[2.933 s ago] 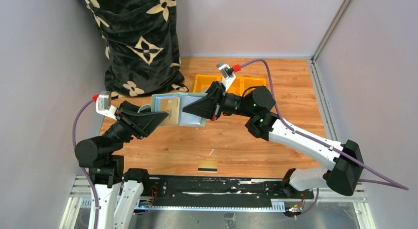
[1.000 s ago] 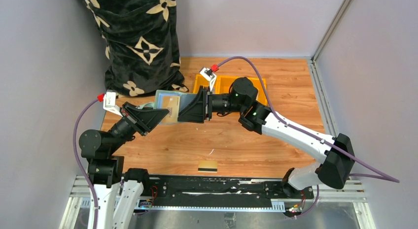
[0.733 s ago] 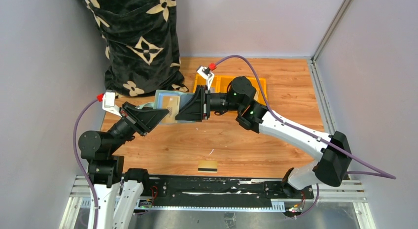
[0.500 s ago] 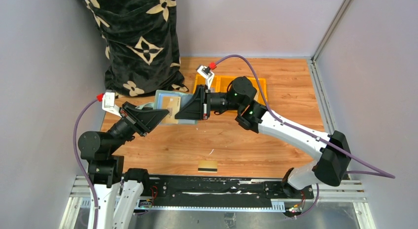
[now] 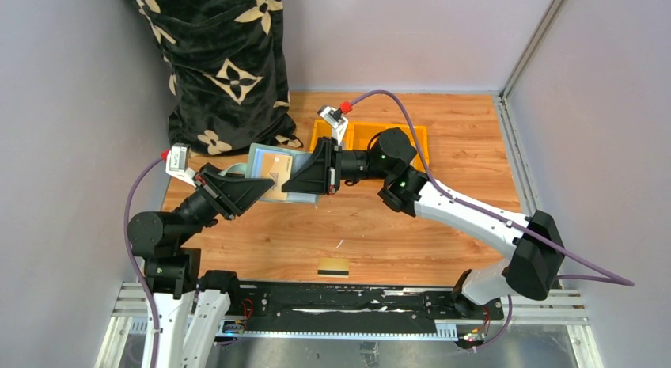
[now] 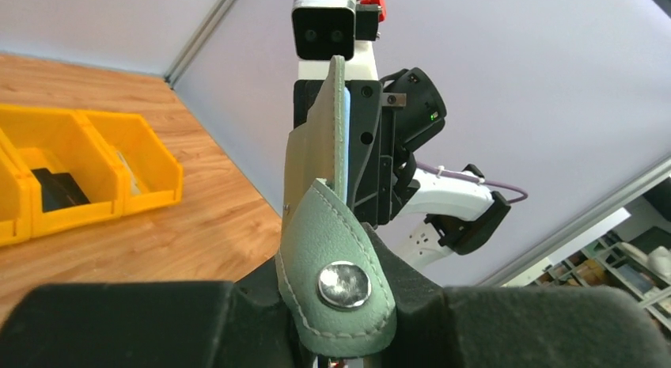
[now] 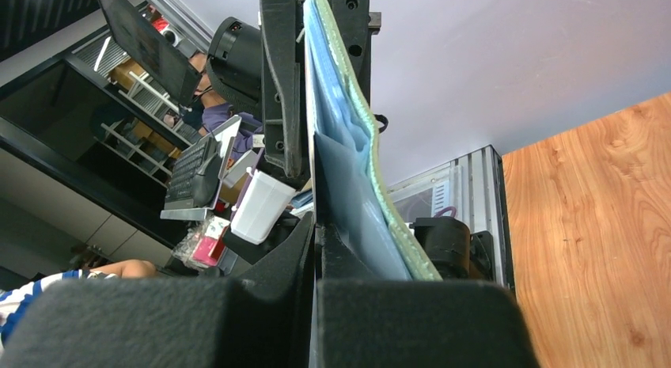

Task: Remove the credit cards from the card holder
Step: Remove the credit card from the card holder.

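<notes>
Top view: card holder (image 5: 275, 175) held up between left tool (image 5: 263, 187) and right tool (image 5: 293, 184), orange-tan card (image 5: 276, 170) not yet out, yellow-gold card (image 5: 333, 267) on the table (image 5: 475, 146) well nearer the arm bases than the holder, so roughly half done; left wrist: tool clamped on the holder by its snap stud (image 6: 343, 285); right wrist: tool pinched closed inside the open holder, cards hidden edge-on.

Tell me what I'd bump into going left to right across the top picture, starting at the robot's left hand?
Left hand → card holder → right hand → bin
</notes>
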You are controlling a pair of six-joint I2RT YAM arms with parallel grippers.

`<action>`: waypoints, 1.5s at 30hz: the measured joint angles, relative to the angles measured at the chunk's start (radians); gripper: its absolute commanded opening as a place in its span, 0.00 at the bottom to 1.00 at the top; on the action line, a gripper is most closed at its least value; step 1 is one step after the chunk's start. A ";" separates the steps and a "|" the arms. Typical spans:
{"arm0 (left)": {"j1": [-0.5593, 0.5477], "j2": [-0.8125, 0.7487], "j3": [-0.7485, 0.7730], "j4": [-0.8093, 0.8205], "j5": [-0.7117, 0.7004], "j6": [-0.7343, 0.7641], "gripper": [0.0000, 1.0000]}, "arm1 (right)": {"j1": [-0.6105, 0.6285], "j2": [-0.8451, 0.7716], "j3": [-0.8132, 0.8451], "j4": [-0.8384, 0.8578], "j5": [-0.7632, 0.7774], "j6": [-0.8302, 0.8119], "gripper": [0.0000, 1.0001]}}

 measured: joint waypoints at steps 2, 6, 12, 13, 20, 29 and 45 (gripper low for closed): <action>0.000 0.003 -0.002 0.007 0.003 -0.021 0.21 | 0.000 -0.006 -0.014 0.011 0.000 0.005 0.00; 0.000 0.005 -0.002 0.016 0.005 -0.047 0.12 | 0.000 -0.024 -0.047 0.035 0.000 0.010 0.00; 0.000 0.005 -0.001 0.021 0.024 -0.069 0.06 | 0.000 -0.045 -0.085 0.090 0.000 0.019 0.00; 0.000 0.005 -0.001 0.021 0.026 -0.070 0.04 | 0.001 -0.047 -0.091 0.098 0.000 0.021 0.01; 0.000 0.005 0.001 0.029 0.023 -0.076 0.02 | 0.001 -0.047 -0.094 0.132 -0.001 0.046 0.22; 0.000 0.004 0.005 0.034 0.023 -0.073 0.01 | 0.001 -0.026 -0.085 0.184 0.005 0.093 0.02; 0.000 0.003 0.021 0.024 0.022 -0.060 0.08 | -0.007 -0.045 -0.151 0.270 0.034 0.162 0.00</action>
